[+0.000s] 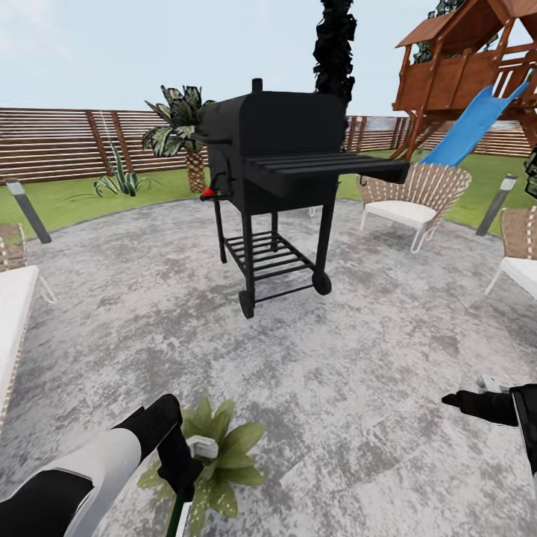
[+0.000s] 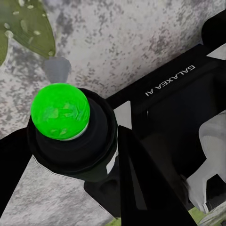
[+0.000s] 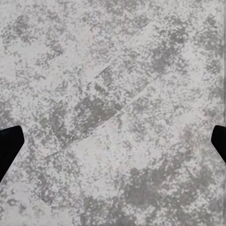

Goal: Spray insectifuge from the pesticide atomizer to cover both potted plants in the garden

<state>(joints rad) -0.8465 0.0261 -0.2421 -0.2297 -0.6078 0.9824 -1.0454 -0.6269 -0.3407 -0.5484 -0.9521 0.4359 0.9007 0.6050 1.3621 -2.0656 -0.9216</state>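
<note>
Grey paving [image 1: 358, 358] lies under us; our left gripper [image 1: 179, 466] clamps the pesticide atomizer [image 1: 200, 447] over a near-left potted plant [image 1: 224, 462], our right gripper [image 3: 113, 141] spread wide, holding nothing.

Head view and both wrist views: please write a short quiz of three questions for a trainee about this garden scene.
1. True or false: the black barbecue grill on wheels stands on the green lawn.
2. What lies under the open right tool? A) mottled grey paving B) grass C) a white chair cushion
3. Missing word: the left tool holds the dark green pesticide atomizer with the bright green round top just above a potted ____.

Key
1. False: it stands on the mottled grey paving.
2. A.
3. plant: the low potted plant with pointed green leaves.
</note>
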